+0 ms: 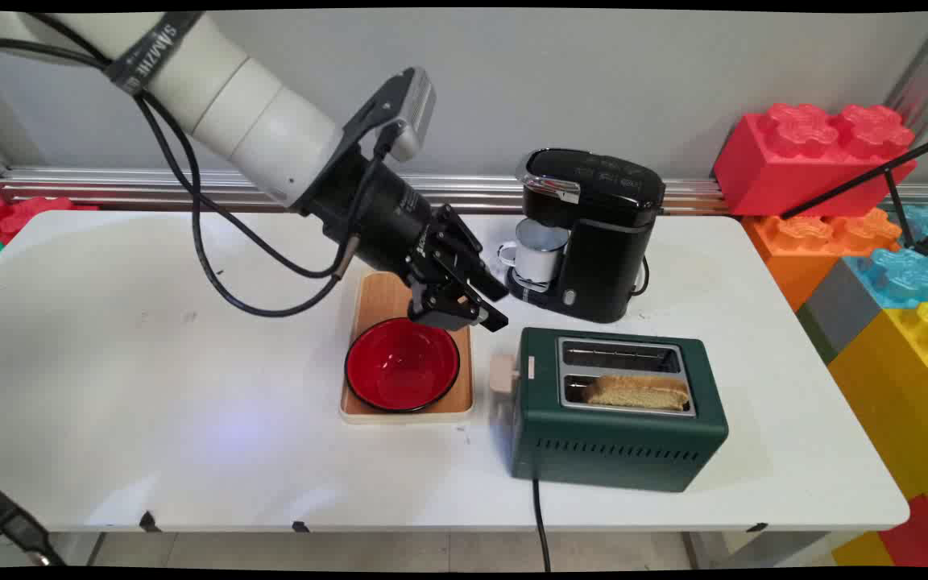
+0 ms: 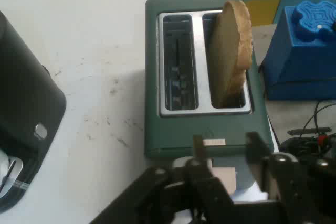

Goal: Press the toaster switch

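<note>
My black gripper (image 1: 496,310) hangs open a little above the table, between the red bowl (image 1: 402,364) and the green toaster (image 1: 617,411), and holds nothing. It points at the toaster's left end, just above and left of the beige lever (image 1: 503,374). A slice of bread (image 1: 637,392) stands in the toaster's near slot; the far slot is empty. In the hand view the gripper (image 2: 228,148) frames the toaster's (image 2: 152,77) near end, with the lever (image 2: 223,174) just beyond its fingers. The bread (image 2: 231,51) sticks up from the right slot.
The red bowl rests on a wooden board (image 1: 379,294) under the wrist. A black coffee machine (image 1: 593,234) with a white mug (image 1: 538,251) stands behind the toaster. Big coloured blocks (image 1: 875,242) line the table's right side. The toaster's cord (image 1: 540,515) runs off the front edge.
</note>
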Controlling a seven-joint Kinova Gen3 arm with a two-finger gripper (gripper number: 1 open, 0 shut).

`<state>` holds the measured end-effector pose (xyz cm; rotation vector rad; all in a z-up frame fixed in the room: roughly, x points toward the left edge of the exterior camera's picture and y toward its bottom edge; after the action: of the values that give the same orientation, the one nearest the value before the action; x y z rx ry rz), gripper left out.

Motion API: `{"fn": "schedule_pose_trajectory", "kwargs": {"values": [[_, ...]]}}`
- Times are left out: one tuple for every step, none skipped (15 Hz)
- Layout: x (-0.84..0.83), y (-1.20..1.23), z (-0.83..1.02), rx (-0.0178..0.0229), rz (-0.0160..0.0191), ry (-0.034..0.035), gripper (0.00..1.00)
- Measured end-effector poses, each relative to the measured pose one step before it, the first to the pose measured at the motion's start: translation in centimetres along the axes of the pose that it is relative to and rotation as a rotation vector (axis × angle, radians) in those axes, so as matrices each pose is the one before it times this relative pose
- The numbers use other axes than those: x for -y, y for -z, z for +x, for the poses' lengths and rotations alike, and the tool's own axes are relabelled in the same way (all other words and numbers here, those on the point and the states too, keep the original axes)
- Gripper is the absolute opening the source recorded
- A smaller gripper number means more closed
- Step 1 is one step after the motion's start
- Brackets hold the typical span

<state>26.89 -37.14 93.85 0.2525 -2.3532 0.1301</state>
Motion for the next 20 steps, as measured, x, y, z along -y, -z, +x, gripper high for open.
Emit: {"fn": "schedule_pose_trajectory", "kwargs": {"values": [[-0.096, -0.206, -0.094, -0.00105, 0.00140, -0.00006, 0.00], [-0.056, -0.202, -0.096, -0.00092, 0.00082, 0.00020, 0.00], [-0.040, -0.147, -0.089, -0.00115, -0.00052, 0.00030, 0.00], [-0.049, -0.264, -0.182, -0.00275, -0.00145, 0.00131, 0.00], [-0.048, -0.231, -0.215, -0.00295, -0.00231, 0.00252, 0.00], [-0.053, -0.260, -0.272, -0.00628, -0.00292, 0.00482, 0.00], [-0.040, -0.257, -0.277, -0.00778, -0.00379, 0.00507, 0.00], [-0.056, -0.220, -0.337, -0.00983, -0.00495, 0.00635, 0.00], [-0.055, -0.174, -0.353, -0.00876, -0.00452, 0.00387, 0.00], [-0.049, -0.141, -0.380, -0.00899, -0.00403, 0.00320, 0.00], [-0.026, -0.126, -0.355, -0.00708, -0.00266, 0.00190, 0.00], [0.003, -0.116, -0.349, -0.00721, -0.00161, 0.00162, 0.00], [0.022, -0.191, -0.485, -0.00943, -0.00098, 0.00155, 0.00], [0.048, -0.171, -0.384, -0.00741, 0.00065, 0.00096, 0.00], [0.070, -0.197, -0.410, -0.00831, 0.00073, 0.00076, 0.00], [0.044, -0.152, -0.281, -0.00546, 0.00043, 0.00043, 0.00], [0.065, -0.177, -0.317, -0.00654, 0.00105, 0.00024, 0.00], [0.069, -0.186, -0.296, -0.00626, 0.00098, -0.00001, 0.00], [0.101, -0.230, -0.315, -0.00765, 0.00112, -0.00046, 0.00], [0.086, -0.197, -0.253, -0.00627, 0.00014, -0.00066, 0.00]]}}
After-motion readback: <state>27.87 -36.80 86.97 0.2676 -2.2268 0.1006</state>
